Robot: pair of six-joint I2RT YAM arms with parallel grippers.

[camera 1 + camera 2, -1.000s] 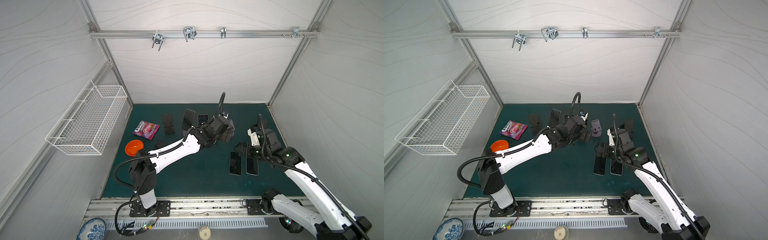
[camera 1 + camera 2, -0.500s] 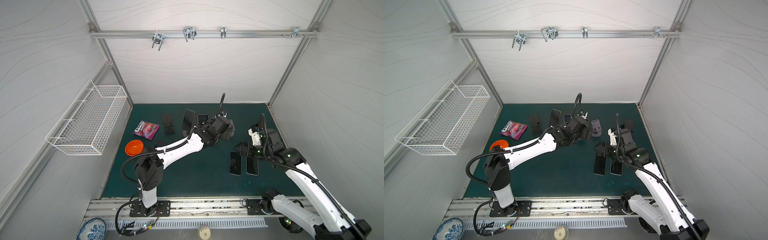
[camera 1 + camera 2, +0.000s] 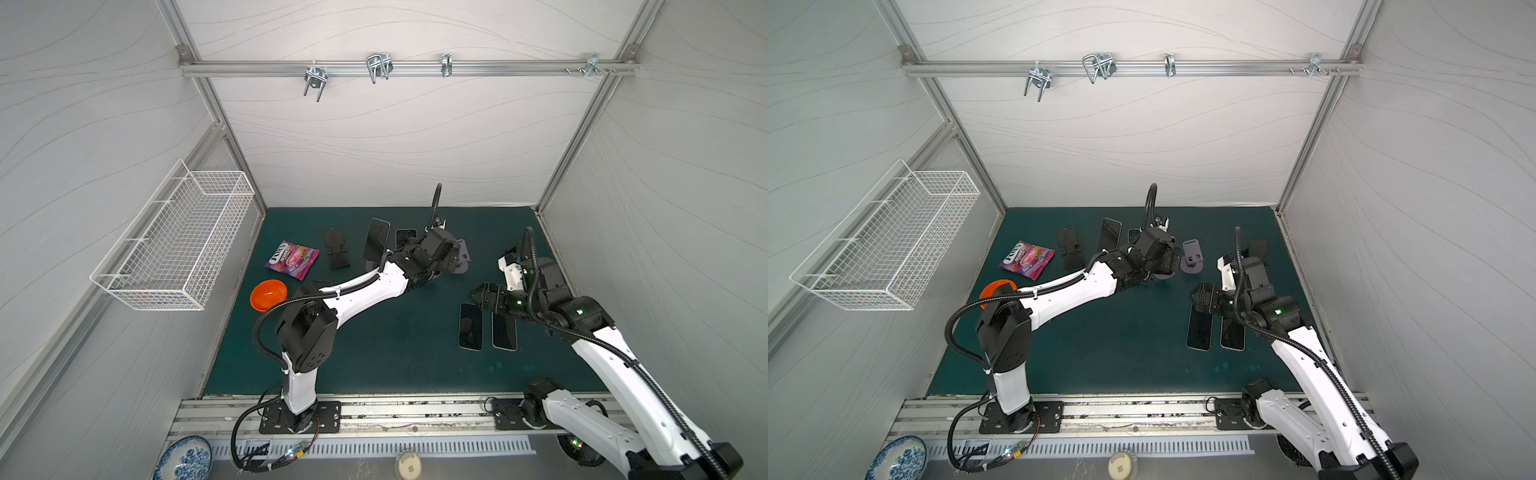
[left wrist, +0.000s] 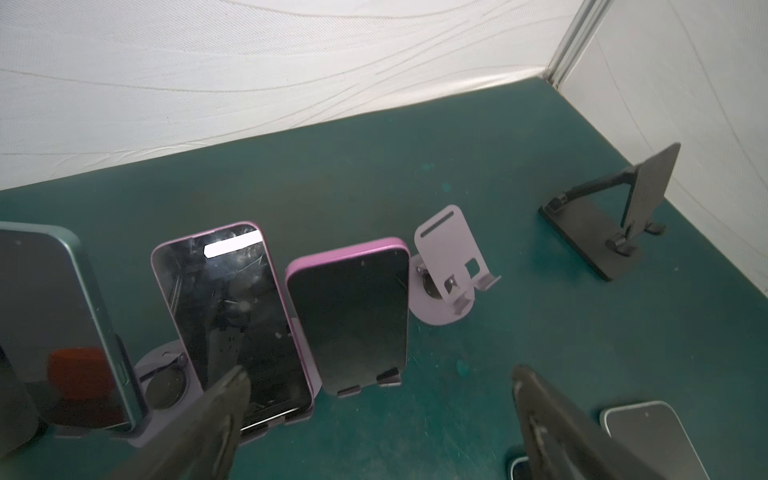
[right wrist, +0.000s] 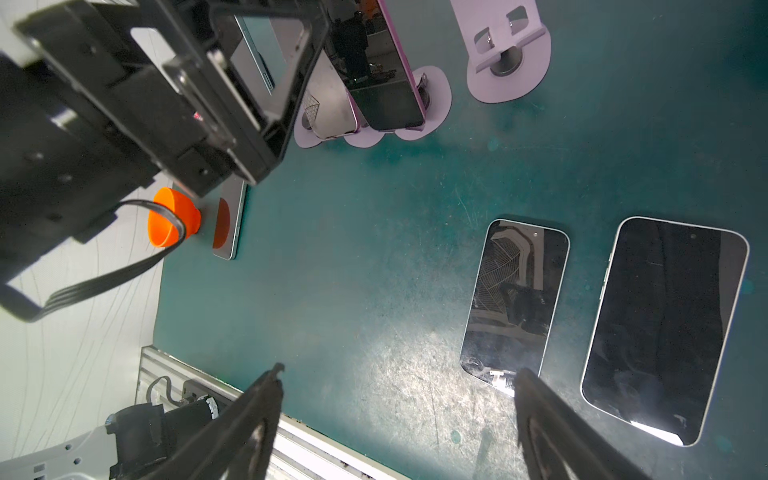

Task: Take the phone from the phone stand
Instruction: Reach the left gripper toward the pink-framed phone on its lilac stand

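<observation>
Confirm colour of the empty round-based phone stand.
Empty round-based phone stand: pale lilac; left wrist view.

Paired top views high overhead, wrist views close above mat (image 3: 374, 353)

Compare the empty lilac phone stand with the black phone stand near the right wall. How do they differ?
Base: the empty lilac phone stand has a rounded base; the black phone stand has a flat rectangular one. Place: the lilac stand sits close beside the propped phones; the black one stands apart. Both are empty and upright on the green mat.
</observation>
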